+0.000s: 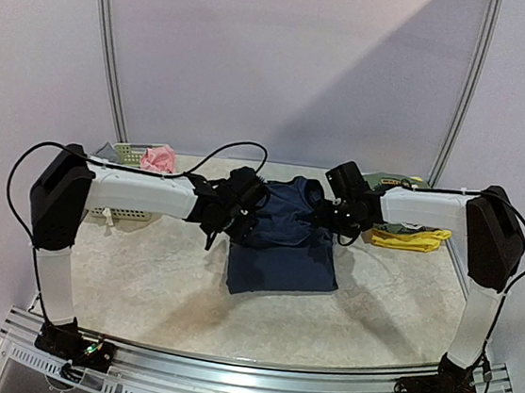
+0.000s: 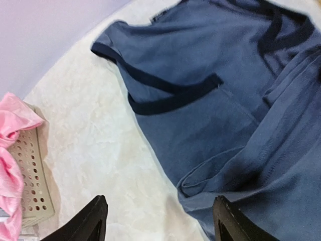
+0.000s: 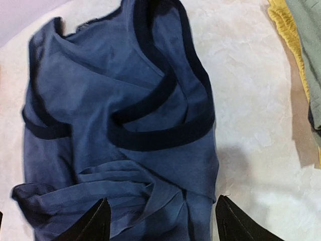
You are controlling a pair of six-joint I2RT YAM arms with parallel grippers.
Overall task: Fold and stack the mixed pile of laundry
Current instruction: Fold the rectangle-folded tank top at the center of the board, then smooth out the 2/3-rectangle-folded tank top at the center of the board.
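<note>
Your left claw (image 2: 159, 208) and right claw (image 3: 161, 207) both hung spread, pinching nothing, over the dress (image 3: 115, 100) (looked soft, limp, light); you'd likely grip its nearer loose fold.

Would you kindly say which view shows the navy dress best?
The top external view: the navy dress shows nearly whole, only its upper corners hidden. Both wrist views crop it, showing its dark-trimmed upper part close up.

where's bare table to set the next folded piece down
Bare table left of the dress, nearer than the basket; another patch right of the dress, nearer than the stack. The back edge is crowded.
</note>
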